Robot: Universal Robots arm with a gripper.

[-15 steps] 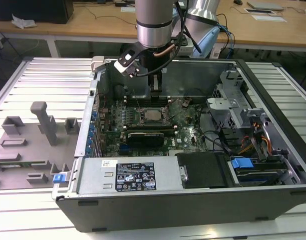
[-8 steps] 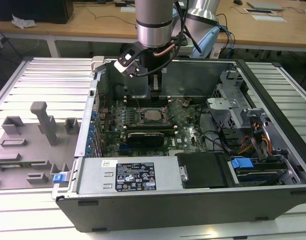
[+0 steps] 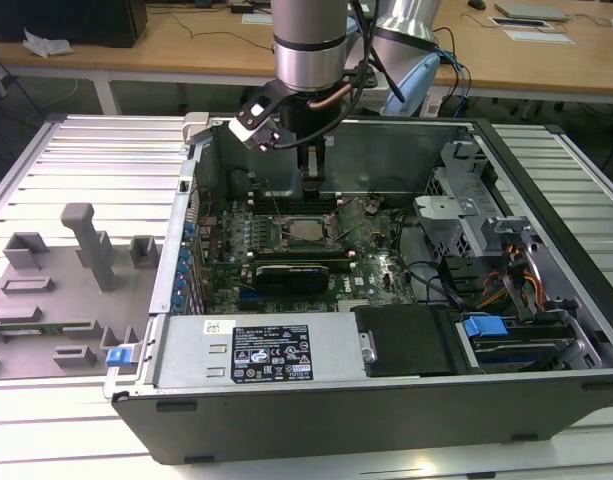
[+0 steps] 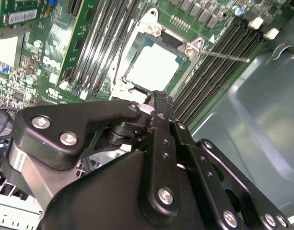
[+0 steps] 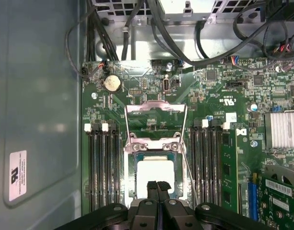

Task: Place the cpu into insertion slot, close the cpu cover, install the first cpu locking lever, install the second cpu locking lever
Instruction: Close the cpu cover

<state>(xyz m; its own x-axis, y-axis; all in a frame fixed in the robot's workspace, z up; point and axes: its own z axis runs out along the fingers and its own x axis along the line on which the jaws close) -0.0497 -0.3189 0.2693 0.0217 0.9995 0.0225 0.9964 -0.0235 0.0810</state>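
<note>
The gripper (image 3: 311, 200) hangs low inside the open computer case (image 3: 286, 410), right over the green motherboard (image 3: 376, 260). In the first wrist view its two black fingertips (image 5: 152, 187) are pressed together, with no gap between them and nothing visibly caught there. Just beneath and slightly ahead of those tips sits the cpu (image 5: 155, 171), its pale silver top flat and square inside the insertion slot (image 5: 132, 165). The second wrist view tells the same story: the gripper (image 4: 155, 98) is closed, with the cpu (image 4: 154, 67) just beyond its tips. Whether the tips touch the chip, I cannot tell.

Past the cpu, farther from the gripper, the cpu cover (image 5: 156, 106) is swung up off the slot, and bare board shows through its window. Beside the slot a thin wire locking lever (image 5: 189, 172) runs free alongside the chip, and in the second wrist view it sticks out over the memory slots (image 4: 218, 72). Black memory slots flank the gripper on both sides. Well beyond the cover lies a round coin battery (image 5: 112, 83).
</note>
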